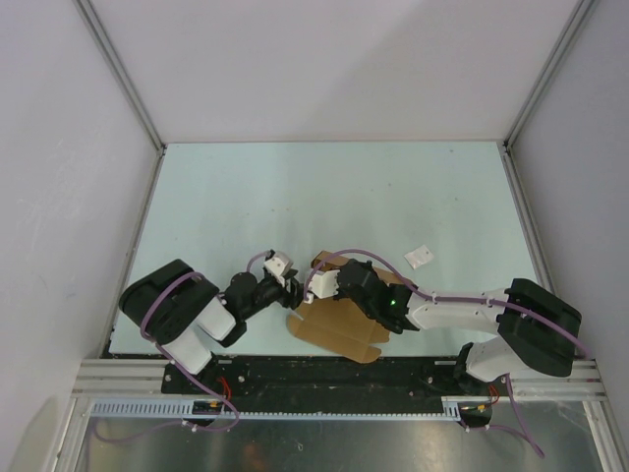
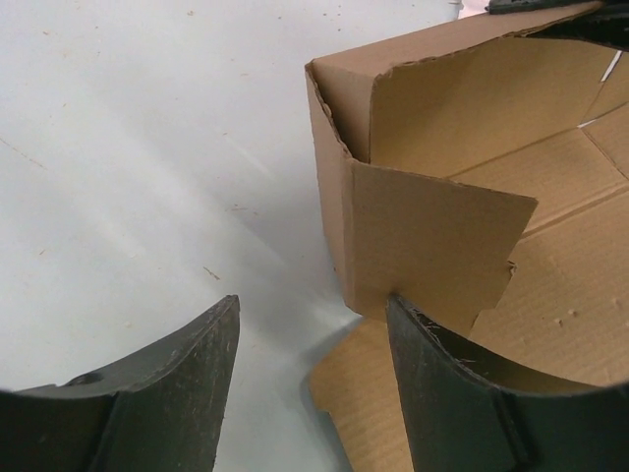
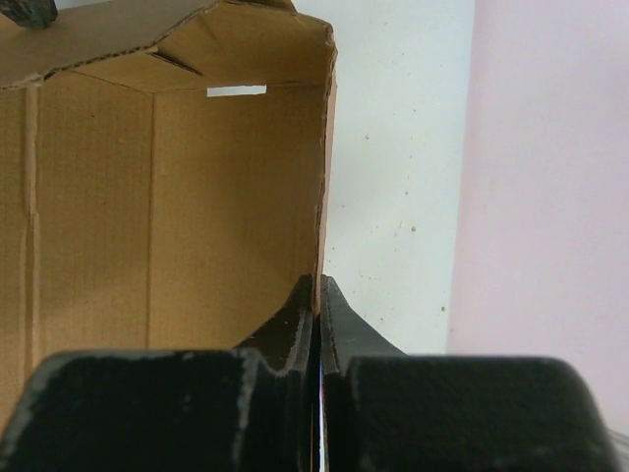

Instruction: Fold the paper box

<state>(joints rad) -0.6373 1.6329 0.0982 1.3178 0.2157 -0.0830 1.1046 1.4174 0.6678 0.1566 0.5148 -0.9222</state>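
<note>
While the right gripper (image 3: 318, 295) pinches a raised wall of the paper box (image 3: 177, 197), the left gripper (image 2: 313, 305) — spread, empty — likely must tuck the one-o'clock flap (image 2: 432, 236) inward.

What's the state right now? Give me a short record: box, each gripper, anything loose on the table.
box: paper box partly folded, some walls raised, other flaps lying flat on the table
left: left gripper open, at a raised corner flap, holding nothing
right: right gripper shut on the edge of a raised wall
loose: small white piece, apart from the box, to its right
</note>
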